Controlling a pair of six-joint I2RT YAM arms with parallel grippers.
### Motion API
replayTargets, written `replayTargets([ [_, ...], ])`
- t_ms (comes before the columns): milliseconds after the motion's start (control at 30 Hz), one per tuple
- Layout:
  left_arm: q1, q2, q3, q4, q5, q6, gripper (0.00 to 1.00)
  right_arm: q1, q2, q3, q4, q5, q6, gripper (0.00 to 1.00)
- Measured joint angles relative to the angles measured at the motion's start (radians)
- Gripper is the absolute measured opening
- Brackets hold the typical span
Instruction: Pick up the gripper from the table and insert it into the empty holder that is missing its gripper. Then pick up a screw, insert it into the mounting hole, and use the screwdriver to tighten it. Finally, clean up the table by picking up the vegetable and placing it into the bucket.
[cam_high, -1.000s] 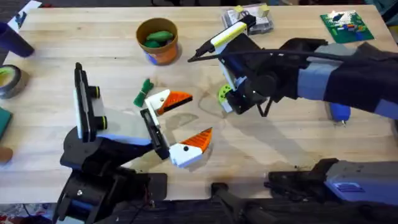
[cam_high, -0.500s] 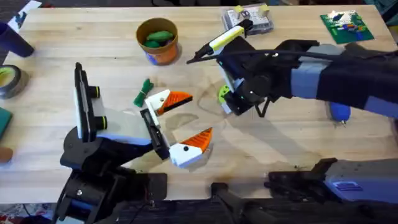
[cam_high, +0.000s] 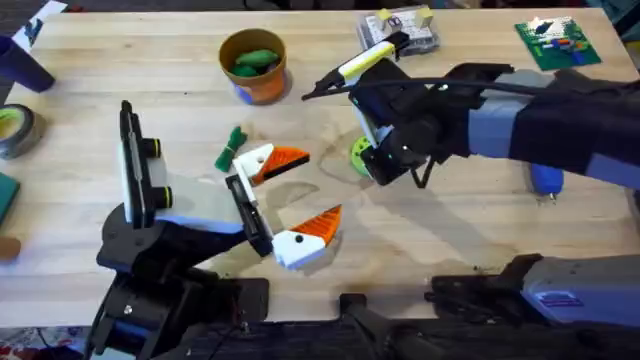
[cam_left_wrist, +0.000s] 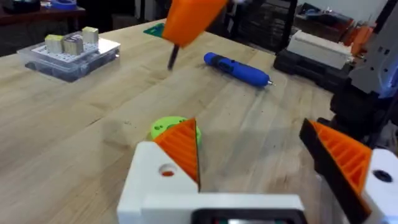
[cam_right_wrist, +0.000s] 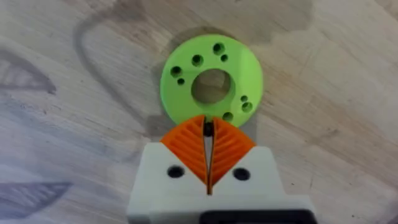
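the right gripper (cam_right_wrist: 208, 149) hangs low over the table (cam_high: 470, 215) mid-way across, its orange pads closed together, though whether anything is between them cannot be told; the tips sit at the near rim of the bright green disc (cam_right_wrist: 211, 81), whose central hole lies just beyond them. the holder (cam_high: 150, 200) stands well apart toward the left side, its two gripper pieces (cam_high: 272, 160) (cam_high: 310, 235) pointing their orange wedges roughly toward the table's middle, long axes slanting away from the black plates. the left gripper (cam_left_wrist: 267, 162) is released, pads spread, beside the holder and far nearer to it than the right arm. the screwdriver (cam_left_wrist: 237, 68) lies flat near the right side, behind the right arm, bit pointing toward the near edge. the bucket (cam_high: 254, 64) stands at the far side with a green vegetable (cam_high: 250, 60) already inside. judged from this, the open boards between disc and holder give free room for a leftward carry.
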Motion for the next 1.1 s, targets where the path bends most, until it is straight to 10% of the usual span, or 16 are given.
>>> replayTargets([
  [600,0.000,0.000,0.000,0.000,0.000,0.000,0.994,0.012,-0.014,0.568,-0.377,-0.120,-0.008,0.007],
  [1100,0.000,0.000,0.000,0.000,0.000,0.000,0.994,0.213,0.189,0.884,-0.481,-0.296,-0.005,0.006],
])
